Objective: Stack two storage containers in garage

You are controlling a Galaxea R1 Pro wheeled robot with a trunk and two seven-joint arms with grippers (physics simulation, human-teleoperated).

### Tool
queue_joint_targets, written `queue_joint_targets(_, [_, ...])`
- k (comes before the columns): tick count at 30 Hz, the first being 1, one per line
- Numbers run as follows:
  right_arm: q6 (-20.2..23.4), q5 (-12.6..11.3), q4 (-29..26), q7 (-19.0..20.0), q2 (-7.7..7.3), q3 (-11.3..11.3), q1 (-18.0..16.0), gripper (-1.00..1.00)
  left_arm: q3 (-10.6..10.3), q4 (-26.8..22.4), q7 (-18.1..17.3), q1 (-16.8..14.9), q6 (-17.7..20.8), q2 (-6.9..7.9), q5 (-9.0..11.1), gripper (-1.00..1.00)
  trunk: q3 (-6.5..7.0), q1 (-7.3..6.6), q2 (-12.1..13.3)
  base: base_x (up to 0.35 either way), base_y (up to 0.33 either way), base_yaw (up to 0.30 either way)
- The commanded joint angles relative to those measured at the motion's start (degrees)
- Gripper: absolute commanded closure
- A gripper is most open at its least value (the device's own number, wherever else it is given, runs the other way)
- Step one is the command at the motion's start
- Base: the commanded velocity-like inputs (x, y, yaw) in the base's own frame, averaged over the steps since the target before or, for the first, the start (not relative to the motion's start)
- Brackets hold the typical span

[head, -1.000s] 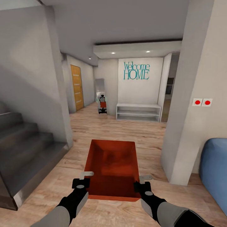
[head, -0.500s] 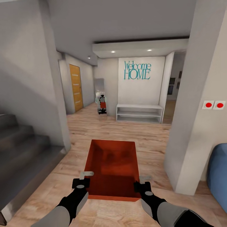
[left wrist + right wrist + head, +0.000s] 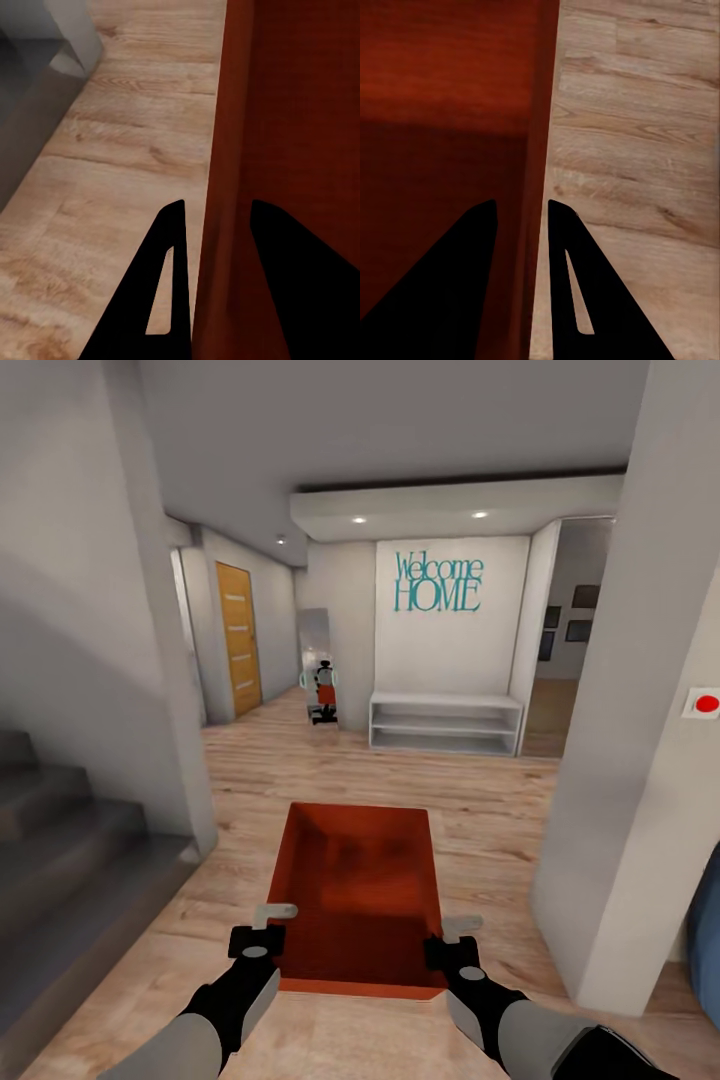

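Light wood plank floor (image 3: 480, 800) bears a white shelf unit (image 3: 445, 724).

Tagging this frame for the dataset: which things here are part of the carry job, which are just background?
Job:
- storage container, orange-red, open top
- left gripper, fingers astride its left wall
- right gripper, fingers astride its right wall

Background:
- stairs
- white bench shelf
- Welcome HOME sign
- wooden door
- red wall button

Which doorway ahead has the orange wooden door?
The one on the left wall of the hall, the orange door. The opening right of the Welcome HOME wall has no door.
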Motion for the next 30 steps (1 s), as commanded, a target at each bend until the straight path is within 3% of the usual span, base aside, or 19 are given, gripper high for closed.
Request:
queue_joint_targets(1, [-1.7, -0.6, 0.0, -2.0, 0.04, -0.1, -0.1, 1.0, 0.6, 0.1, 0.4, -0.1, 0.4, -0.36, 5.0, 1.0, -0.06, 0.03, 0.0, 0.322, 0.0, 0.0])
queue_joint_targets(30, [-1.8, -0.6, 0.0, -2.0, 0.0, -0.1, -0.1, 1.0, 0.6, 0.1, 0.4, 0.0, 0.4, -0.28, 5.1, 1.0, -0.06, 0.03, 0.0, 0.322, 0.0, 0.0])
